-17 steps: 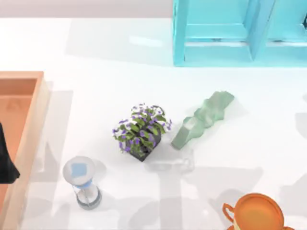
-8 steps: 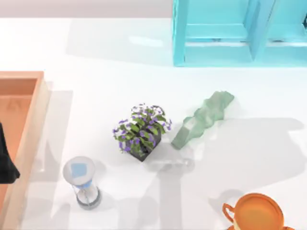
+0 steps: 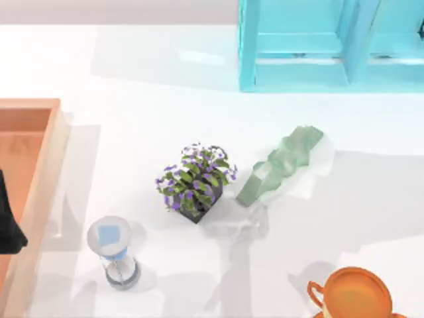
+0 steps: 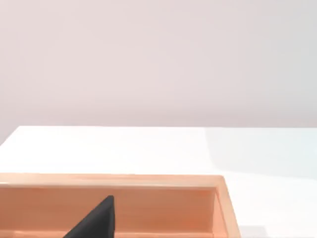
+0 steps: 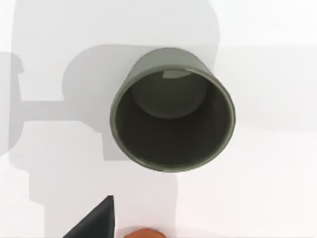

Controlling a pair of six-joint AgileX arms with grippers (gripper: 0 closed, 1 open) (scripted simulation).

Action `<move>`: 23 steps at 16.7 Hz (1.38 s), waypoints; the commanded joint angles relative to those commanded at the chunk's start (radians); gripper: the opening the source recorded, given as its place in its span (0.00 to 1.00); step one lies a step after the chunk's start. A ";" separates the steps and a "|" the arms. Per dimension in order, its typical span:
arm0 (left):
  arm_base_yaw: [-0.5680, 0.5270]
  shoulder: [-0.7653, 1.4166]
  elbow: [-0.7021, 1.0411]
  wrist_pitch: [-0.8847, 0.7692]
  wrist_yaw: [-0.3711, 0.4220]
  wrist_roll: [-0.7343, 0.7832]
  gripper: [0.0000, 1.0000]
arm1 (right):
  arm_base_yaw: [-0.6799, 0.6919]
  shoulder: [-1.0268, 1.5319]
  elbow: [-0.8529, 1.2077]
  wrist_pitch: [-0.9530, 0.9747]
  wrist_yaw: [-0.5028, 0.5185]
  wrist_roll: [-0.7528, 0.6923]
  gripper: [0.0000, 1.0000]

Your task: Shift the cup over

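Note:
The cup (image 3: pixel 354 295) is glossy orange with a wide rim and a small loop handle on its left side. It stands at the table's front right, partly cut off by the top view's lower edge. In the right wrist view a dark part of my right gripper (image 5: pixel 94 223) shows above the white table, with an orange sliver (image 5: pixel 142 233) beside it that looks like the cup's edge. My left arm (image 3: pixel 8 222) sits parked at the far left over the wooden tray, and a dark part of my left gripper (image 4: pixel 96 220) shows over that tray.
A potted plant with purple flowers (image 3: pixel 195 180) stands mid-table, with a pale green rock-like piece (image 3: pixel 279 164) to its right and an hourglass (image 3: pixel 114 255) at front left. A wooden tray (image 3: pixel 41 165) lines the left edge, a cyan shelf (image 3: pixel 298 50) the back. A grey-green round pot (image 5: pixel 172 109) shows in the right wrist view.
The arm shadow on the table's right side has spread and shifted toward the back. The cup and the other objects have stayed in place.

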 joint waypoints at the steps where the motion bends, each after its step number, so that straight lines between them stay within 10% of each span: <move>1: 0.000 0.000 0.000 0.000 0.000 0.000 1.00 | 0.000 0.000 0.000 0.000 0.000 0.000 1.00; 17: 0.000 0.000 0.000 0.000 0.000 0.000 1.00 | 0.003 0.088 -0.286 0.373 0.001 0.005 1.00; 23: 0.000 0.000 0.000 0.000 0.000 0.000 1.00 | 0.003 0.088 -0.286 0.373 0.001 0.005 0.55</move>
